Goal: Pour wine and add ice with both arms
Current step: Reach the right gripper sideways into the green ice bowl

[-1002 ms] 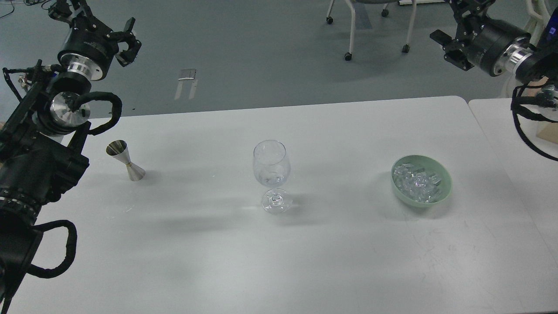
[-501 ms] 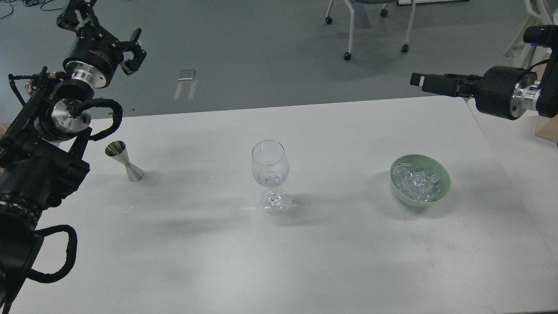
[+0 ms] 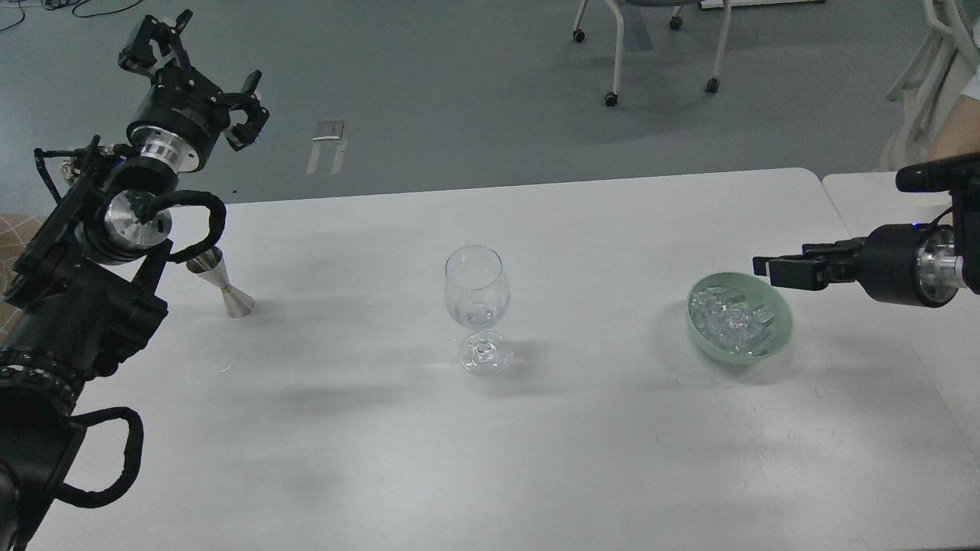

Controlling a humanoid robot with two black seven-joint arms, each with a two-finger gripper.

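Note:
A clear stemmed glass (image 3: 475,295) stands at the middle of the white table (image 3: 536,444), empty. A pale green bowl (image 3: 736,357) on the right holds several clear ice cubes (image 3: 731,317). A steel jigger (image 3: 224,288) stands on the left, its top partly hidden by my left arm. My left gripper (image 3: 205,67) is open and empty, raised beyond the table's far left edge. My right gripper (image 3: 769,269) comes in from the right, seen edge-on, level with the bowl's far right rim.
A second white table (image 3: 880,207) adjoins on the right. A chair on castors (image 3: 651,46) stands on the grey floor behind. A person's arm (image 3: 961,130) shows at the right edge. My left arm's cable loop (image 3: 199,222) hangs near the jigger.
My right arm has swung down from high at the back right to just beside the bowl. My left gripper has drifted slightly right and down.

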